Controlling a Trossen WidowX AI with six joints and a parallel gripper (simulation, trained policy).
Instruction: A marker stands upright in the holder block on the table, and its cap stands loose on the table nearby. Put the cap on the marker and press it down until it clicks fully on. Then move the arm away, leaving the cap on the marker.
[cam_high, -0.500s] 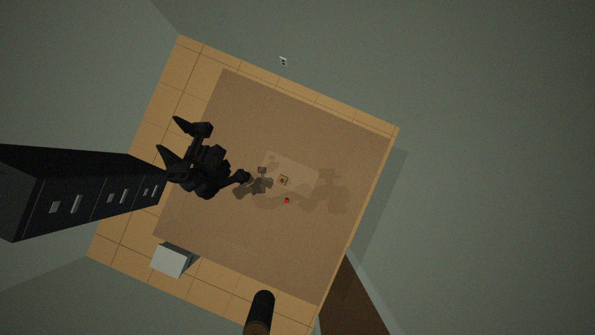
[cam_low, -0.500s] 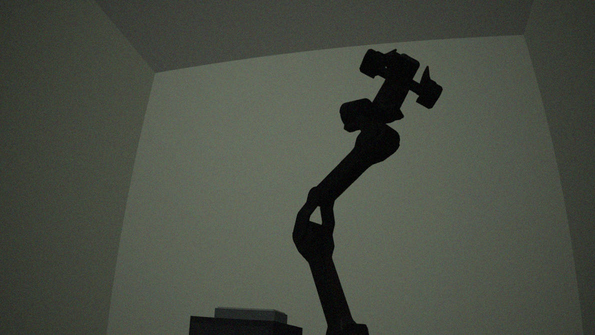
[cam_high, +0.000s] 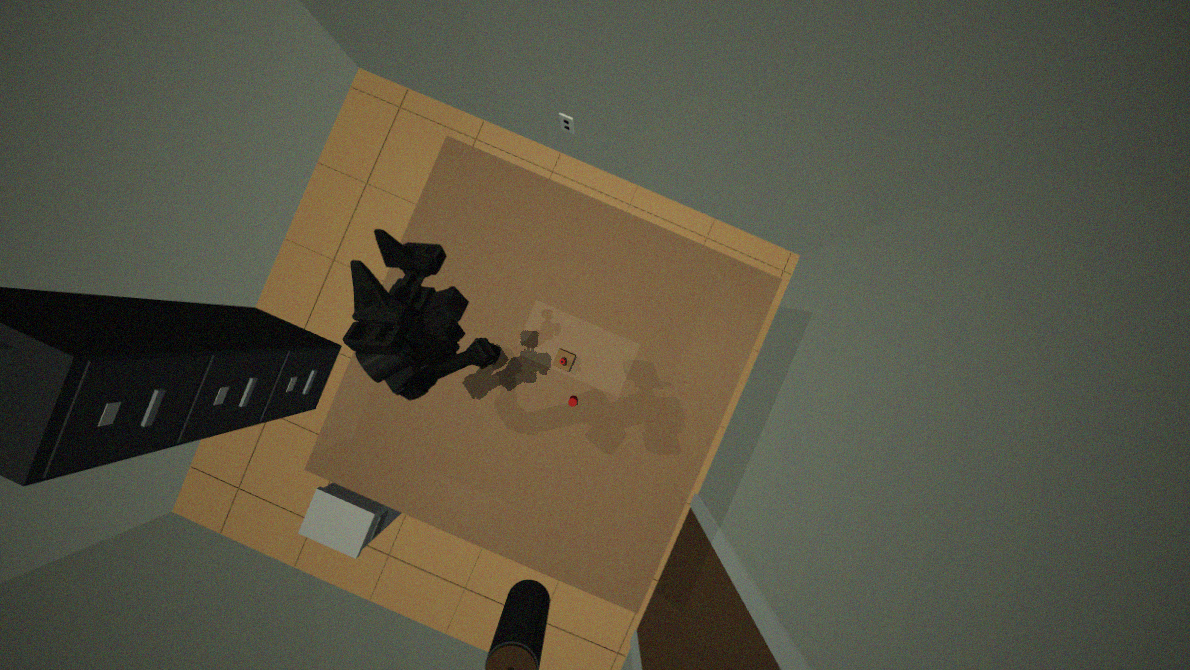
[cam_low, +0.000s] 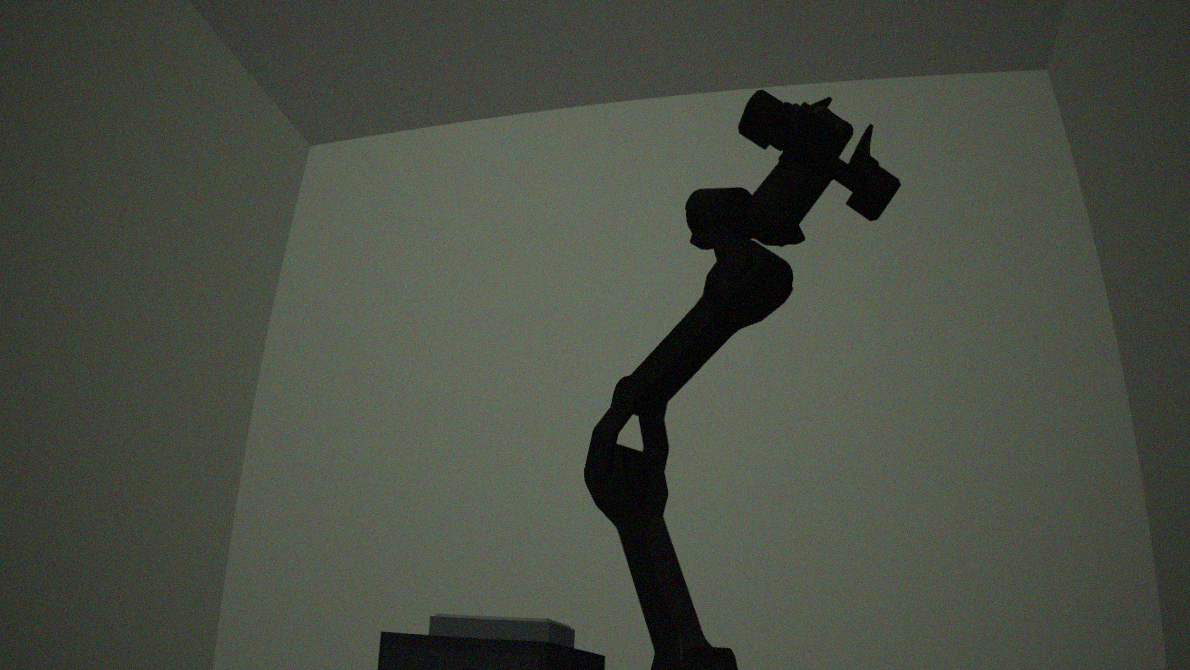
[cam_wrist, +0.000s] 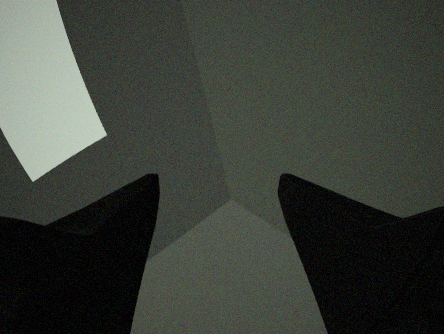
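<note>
Up there, the jaws (cam_high: 363, 246) (cam_low: 849, 113) stand partly spread, gripping nothing, well apart from the red cap (cam_high: 572, 401) on the worktop (cam_high: 499, 516).

Grey-green walls (cam_high: 957, 208) (cam_low: 499, 332) (rather dim) around tan tiled flooring (cam_high: 333, 203).

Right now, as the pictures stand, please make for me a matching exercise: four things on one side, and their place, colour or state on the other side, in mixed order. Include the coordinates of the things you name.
Things:
1. Cap (cam_high: 572, 401)
2. Holder (cam_high: 570, 367)
3. Fingers (cam_high: 364, 284)
4. Outlet (cam_high: 566, 123)

Descriptions:
A. Apart, with nothing between them
B. On the wall
C. Red, on the table (cam_high: 516, 516), away from the marker (cam_high: 563, 361)
D. Around the marker

Right pairs: 1-C, 2-D, 3-A, 4-B
</note>
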